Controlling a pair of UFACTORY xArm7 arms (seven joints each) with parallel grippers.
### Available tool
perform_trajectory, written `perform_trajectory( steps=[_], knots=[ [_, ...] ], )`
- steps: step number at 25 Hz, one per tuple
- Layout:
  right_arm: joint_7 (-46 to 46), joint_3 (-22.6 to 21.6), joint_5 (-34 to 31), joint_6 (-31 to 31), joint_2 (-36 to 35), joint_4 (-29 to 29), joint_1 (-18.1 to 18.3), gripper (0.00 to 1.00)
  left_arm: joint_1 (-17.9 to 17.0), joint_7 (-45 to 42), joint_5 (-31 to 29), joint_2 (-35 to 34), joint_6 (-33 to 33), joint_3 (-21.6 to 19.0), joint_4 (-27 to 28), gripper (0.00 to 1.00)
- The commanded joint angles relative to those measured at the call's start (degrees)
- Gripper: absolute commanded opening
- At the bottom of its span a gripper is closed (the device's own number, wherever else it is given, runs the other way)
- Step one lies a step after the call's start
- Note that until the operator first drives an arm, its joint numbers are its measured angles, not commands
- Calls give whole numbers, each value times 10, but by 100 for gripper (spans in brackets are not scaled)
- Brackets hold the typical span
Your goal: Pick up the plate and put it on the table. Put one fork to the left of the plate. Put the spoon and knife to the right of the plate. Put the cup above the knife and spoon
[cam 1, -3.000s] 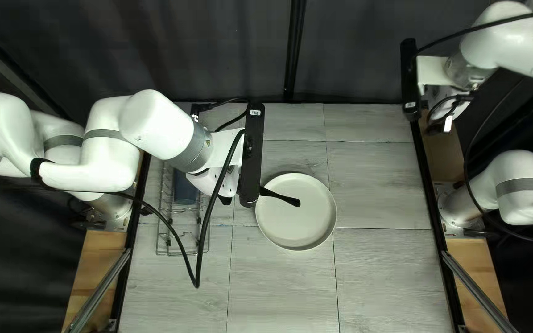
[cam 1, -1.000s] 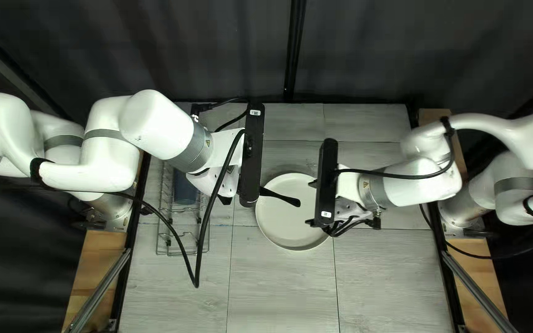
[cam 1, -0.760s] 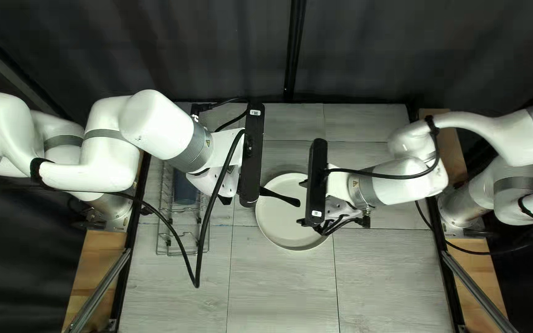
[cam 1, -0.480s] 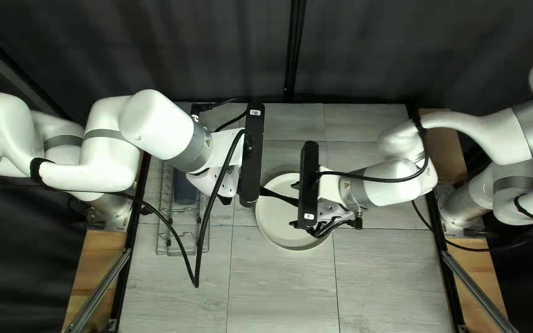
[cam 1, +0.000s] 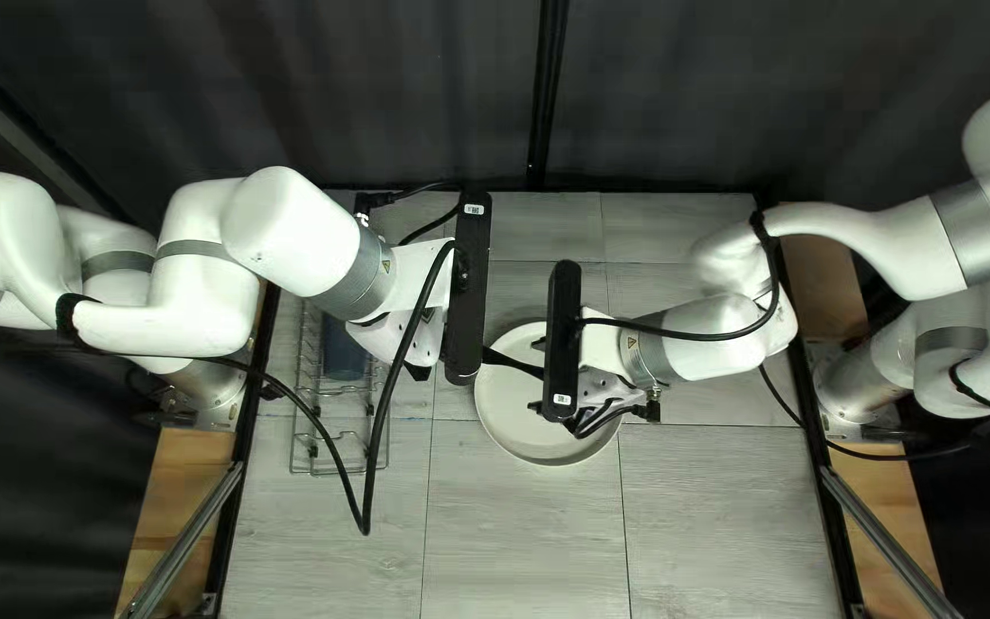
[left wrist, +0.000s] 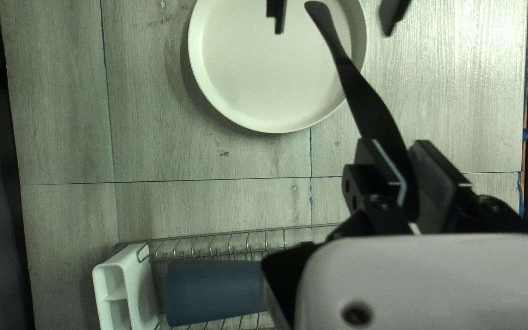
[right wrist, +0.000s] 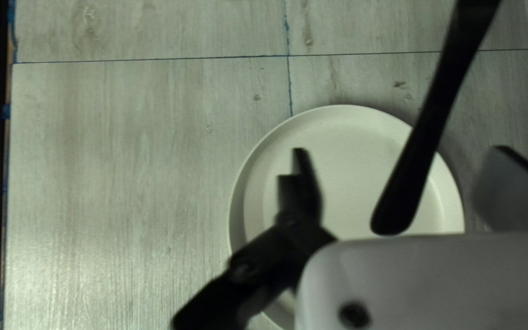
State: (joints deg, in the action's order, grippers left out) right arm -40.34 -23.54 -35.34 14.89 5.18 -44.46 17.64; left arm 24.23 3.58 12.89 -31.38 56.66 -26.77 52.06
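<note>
And it's the left gripper [cam 1: 413, 339] clamped on the black utensil [left wrist: 362, 98], free end reaching over the plate [left wrist: 264, 73] on the table [cam 1: 518, 527]! Here's the right gripper [cam 1: 536, 375], fingers spread around that end, while the blue-grey cup [left wrist: 215, 290] lies sideways in the wire rack [cam 1: 340, 472]
</note>
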Motion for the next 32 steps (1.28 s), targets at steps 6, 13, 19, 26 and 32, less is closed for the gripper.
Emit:
perform_trajectory(
  steps=[6,13,19,26,32],
  knots=[
    [0,0,0,0,0,0,0,0,0,0,0,0,0,0,0,0],
    [93,26,69,-15,15,27,-25,0,0,0,0,0,0,0,0,100],
    [227,111,221,60,118,107,-118,0,0,0,0,0,0,0,0,100],
    [185,114,289,230,245,203,-151,0,0,0,0,0,0,0,0,100],
    [128,111,320,389,193,145,-137,0,0,0,0,0,0,0,0,100]
  ],
)
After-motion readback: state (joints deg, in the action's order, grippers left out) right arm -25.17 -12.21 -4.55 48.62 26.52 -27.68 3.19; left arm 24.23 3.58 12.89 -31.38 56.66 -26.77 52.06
